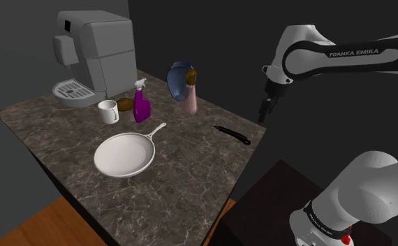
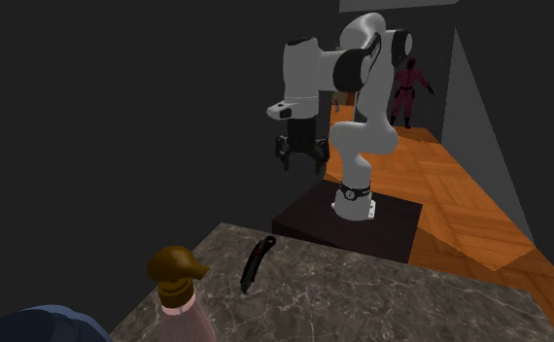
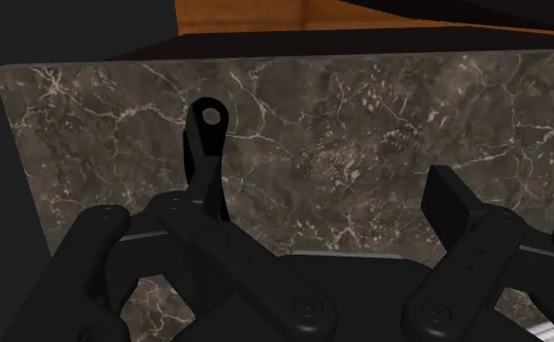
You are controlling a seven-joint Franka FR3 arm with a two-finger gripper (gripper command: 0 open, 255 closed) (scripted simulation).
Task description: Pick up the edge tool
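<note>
arm [image 2: 361, 136]: raised, elbow bent | hand [image 2: 301, 161]: pointing down, fingers [image 2: 285, 155] apart

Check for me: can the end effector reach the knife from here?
Likely yes. The end effector hangs open in the air by the counter's edge. The knife lies flat near that edge, well apart from the pan, with nothing over it.

I see the edge tool [image 1: 231, 134] as a slim, all-black knife with a round hole at one end, lying flat near the dark marbled counter's [image 1: 190, 171] edge.
</note>
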